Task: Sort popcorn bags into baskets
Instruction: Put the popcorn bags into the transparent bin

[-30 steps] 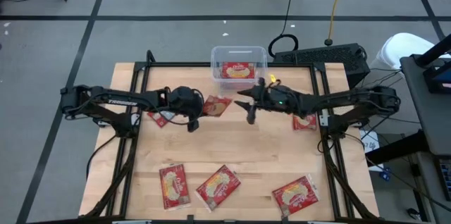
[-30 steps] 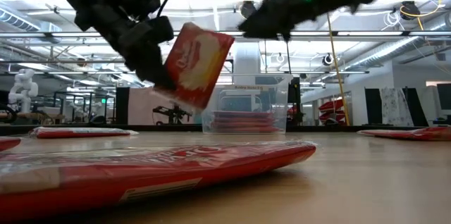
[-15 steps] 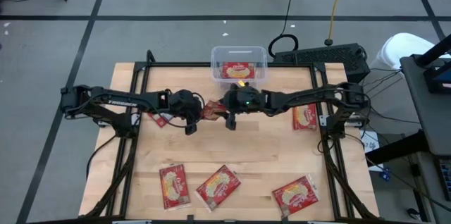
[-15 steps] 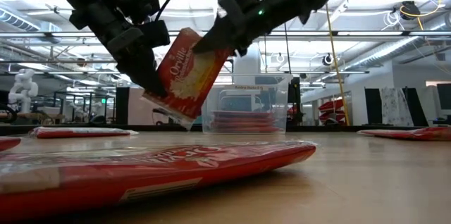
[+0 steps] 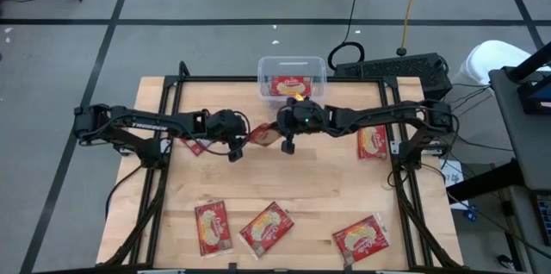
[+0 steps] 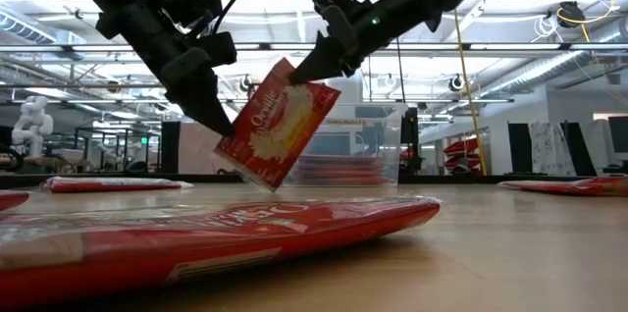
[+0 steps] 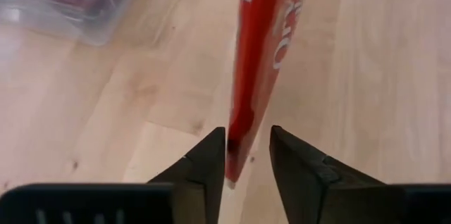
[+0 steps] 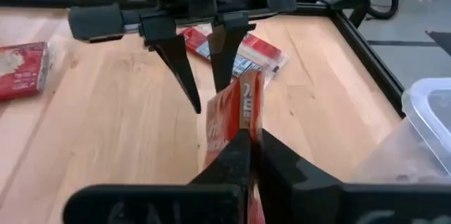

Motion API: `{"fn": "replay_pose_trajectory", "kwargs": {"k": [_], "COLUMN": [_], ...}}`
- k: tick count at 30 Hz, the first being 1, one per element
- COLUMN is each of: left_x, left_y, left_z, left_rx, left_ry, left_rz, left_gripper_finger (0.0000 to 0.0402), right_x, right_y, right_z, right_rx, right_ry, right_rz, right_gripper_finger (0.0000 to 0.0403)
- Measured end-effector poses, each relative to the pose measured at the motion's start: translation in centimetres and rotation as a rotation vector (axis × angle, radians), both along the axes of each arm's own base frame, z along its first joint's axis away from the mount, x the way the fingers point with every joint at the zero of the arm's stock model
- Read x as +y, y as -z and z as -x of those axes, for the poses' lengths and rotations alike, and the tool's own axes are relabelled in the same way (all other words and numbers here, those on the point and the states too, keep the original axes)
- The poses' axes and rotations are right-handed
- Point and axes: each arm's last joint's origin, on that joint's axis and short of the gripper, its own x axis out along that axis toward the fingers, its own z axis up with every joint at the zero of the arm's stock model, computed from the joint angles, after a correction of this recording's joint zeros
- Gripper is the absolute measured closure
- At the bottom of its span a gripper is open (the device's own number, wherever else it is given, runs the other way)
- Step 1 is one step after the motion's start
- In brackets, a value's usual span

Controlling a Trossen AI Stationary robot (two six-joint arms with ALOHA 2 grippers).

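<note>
wood table (image 5: pixel 293 183) | left gripper (image 6: pixel 224 128) spread | right gripper (image 6: pixel 299 74) pinching popcorn bag (image 6: pixel 277 123)

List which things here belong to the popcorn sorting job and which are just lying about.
Belonging to the job:
held popcorn bag, lifted between both arms
loose popcorn bags lying on the table
clear tub, a bag already inside
left gripper
right gripper

Just lying about:
black keyboard
yellow cable
white bin
</note>
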Motion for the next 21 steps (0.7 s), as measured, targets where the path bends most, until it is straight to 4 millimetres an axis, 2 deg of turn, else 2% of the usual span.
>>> {"fn": "replay_pose_trajectory", "kwargs": {"k": [7,14,17,21], "left_x": [0.1,0.1,0.1,0.1], "left_y": [0.1,0.6,1.1,1.5], "left_z": [0.1,0.4,0.3,0.5], "left_rx": [0.022,0.006,-0.106,-0.378], "left_ry": [-0.055,-0.062,-0.065,-0.084], "left_rz": [-0.038,-0.047,-0.065,-0.089], "left_gripper_finger": [0.0258,0.0264,0.0265,0.0265], "right_x": [-0.3,-0.2,0.0,0.5], "right_y": [0.4,-0.3,0.2,1.5], "right_z": [1.0,5.1,7.2,9.5], "right_rx": [0.007,-0.05,-0.13,-0.27], "right_ry": [0.014,0.04,0.064,0.082], "right_rz": [-0.001,-0.008,-0.033,-0.072], "right_gripper_finger": [0.0401,0.0402,0.0402,0.0403]}}
